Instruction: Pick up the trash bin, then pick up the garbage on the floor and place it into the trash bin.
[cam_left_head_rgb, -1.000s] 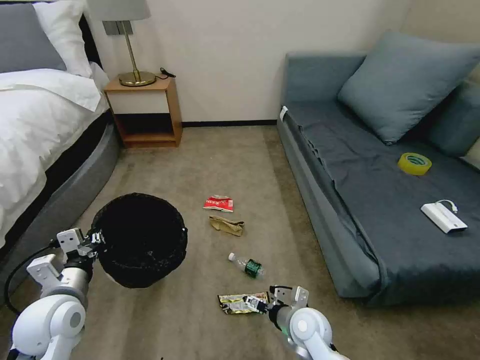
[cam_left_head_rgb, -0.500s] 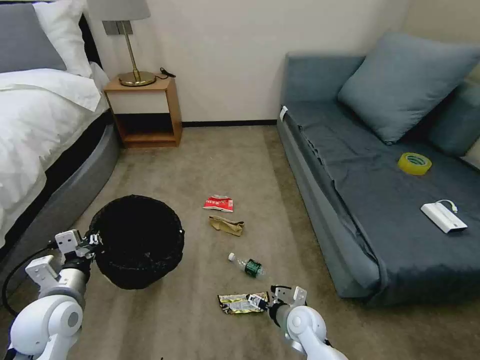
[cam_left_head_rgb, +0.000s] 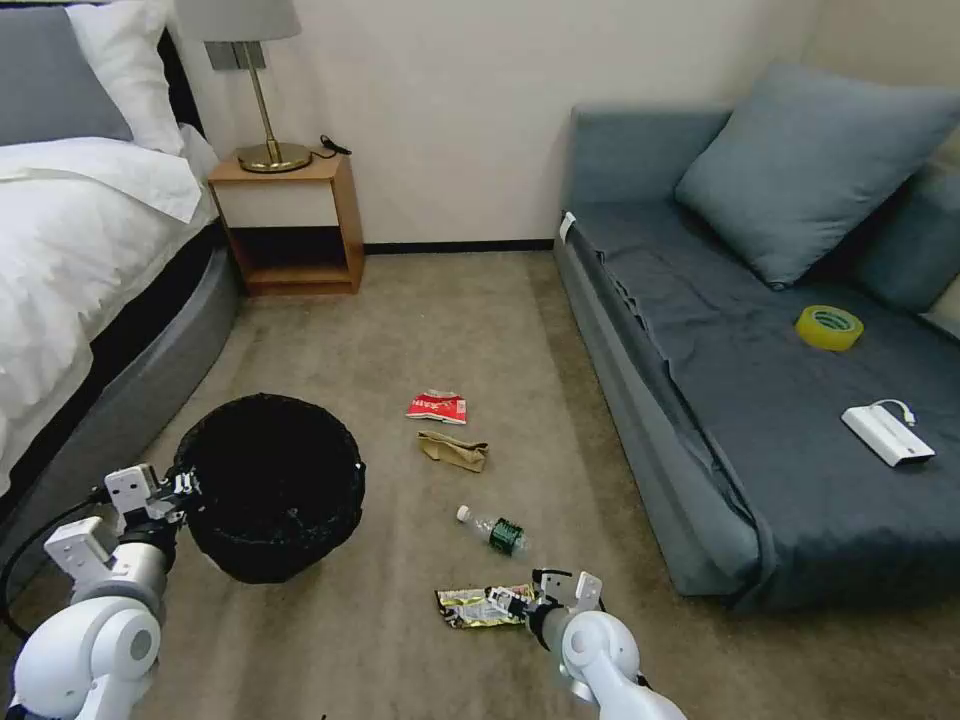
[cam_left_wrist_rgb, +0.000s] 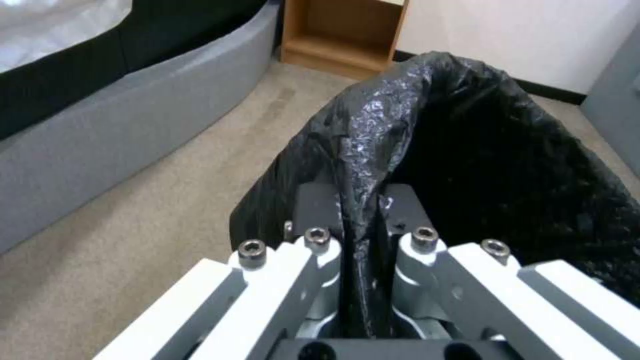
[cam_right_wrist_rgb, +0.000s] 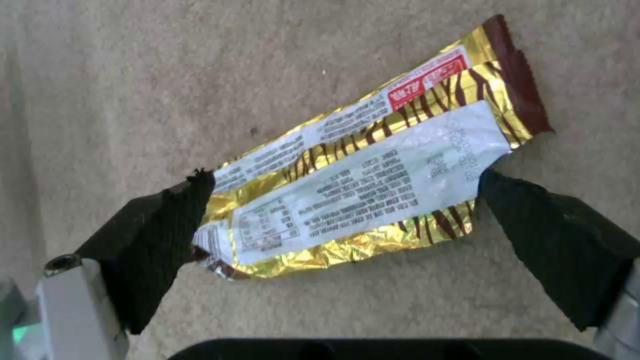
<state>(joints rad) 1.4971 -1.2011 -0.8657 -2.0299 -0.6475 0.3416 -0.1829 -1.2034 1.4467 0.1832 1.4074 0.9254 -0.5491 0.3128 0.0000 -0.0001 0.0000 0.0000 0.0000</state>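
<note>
The trash bin (cam_left_head_rgb: 272, 480), round and black with a crinkly bag liner, sits at the left on the carpet. My left gripper (cam_left_head_rgb: 184, 487) is shut on its left rim; in the left wrist view the fingers (cam_left_wrist_rgb: 313, 205) pinch the bag-covered rim of the trash bin (cam_left_wrist_rgb: 480, 150). The garbage lies in a line: a red-white packet (cam_left_head_rgb: 437, 406), crumpled brown paper (cam_left_head_rgb: 453, 451), a small bottle (cam_left_head_rgb: 496, 531) and a gold-silver wrapper (cam_left_head_rgb: 470, 607). My right gripper (cam_left_head_rgb: 506, 603) hangs open low over the wrapper (cam_right_wrist_rgb: 373, 165), its fingers (cam_right_wrist_rgb: 160, 230) straddling it.
A bed (cam_left_head_rgb: 80, 260) runs along the left, with a wooden nightstand (cam_left_head_rgb: 290, 215) and lamp behind. A grey sofa (cam_left_head_rgb: 760, 400) on the right carries a yellow tape roll (cam_left_head_rgb: 829, 327) and a white box with a cable (cam_left_head_rgb: 887, 435). Open carpet lies between.
The left gripper and the bin have shifted slightly left and nearer to me. The right gripper has edged left, closer over the wrapper.
</note>
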